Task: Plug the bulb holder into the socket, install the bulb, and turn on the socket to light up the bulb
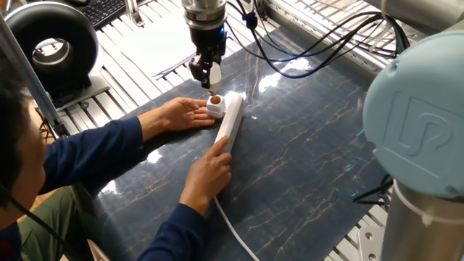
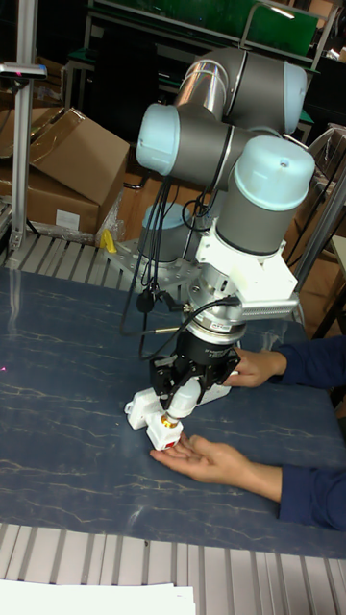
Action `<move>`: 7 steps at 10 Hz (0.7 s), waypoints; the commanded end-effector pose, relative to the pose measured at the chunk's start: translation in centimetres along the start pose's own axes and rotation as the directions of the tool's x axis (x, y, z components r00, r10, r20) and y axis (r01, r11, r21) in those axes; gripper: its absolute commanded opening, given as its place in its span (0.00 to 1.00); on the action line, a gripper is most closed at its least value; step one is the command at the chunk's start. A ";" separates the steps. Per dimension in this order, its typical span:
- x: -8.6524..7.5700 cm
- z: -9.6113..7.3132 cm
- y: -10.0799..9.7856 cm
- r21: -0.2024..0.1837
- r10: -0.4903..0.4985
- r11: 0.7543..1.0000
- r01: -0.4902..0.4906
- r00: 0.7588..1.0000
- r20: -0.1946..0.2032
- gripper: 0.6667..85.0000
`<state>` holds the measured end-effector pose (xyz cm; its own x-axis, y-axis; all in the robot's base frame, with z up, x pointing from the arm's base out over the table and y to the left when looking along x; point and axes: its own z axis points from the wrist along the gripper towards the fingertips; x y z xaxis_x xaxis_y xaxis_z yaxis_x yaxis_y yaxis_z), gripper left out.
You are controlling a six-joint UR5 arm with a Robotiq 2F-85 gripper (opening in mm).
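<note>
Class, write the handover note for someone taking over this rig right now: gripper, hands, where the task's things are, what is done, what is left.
Gripper: shut on the bulb, screw base down, just above the bulb holder.
Bulb holder: at the far end of the socket, opening facing up.
Person's hands: one hand beside the holder, the other hand on the socket's near end.
Done: the holder appears plugged in.
Left: lower and screw in the bulb, release it, switch on the socket.
</note>
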<state>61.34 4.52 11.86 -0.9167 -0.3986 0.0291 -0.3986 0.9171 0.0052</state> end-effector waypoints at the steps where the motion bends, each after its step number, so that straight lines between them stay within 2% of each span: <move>1: -0.2 0.5 0.1 -0.009 -0.003 1.000 0.004 1.000 0.023 0.01; 4: -0.7 1.3 -0.4 -0.010 -0.020 1.000 0.021 0.999 0.035 0.01; 6: 0.2 1.3 0.0 -0.022 -0.047 0.999 0.047 0.999 0.016 0.01; 7: 0.7 1.1 0.0 -0.011 -0.077 0.997 0.077 0.997 0.004 0.01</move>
<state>61.35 4.19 10.69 -0.9008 -0.4339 0.0157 -0.4338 0.9010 0.0087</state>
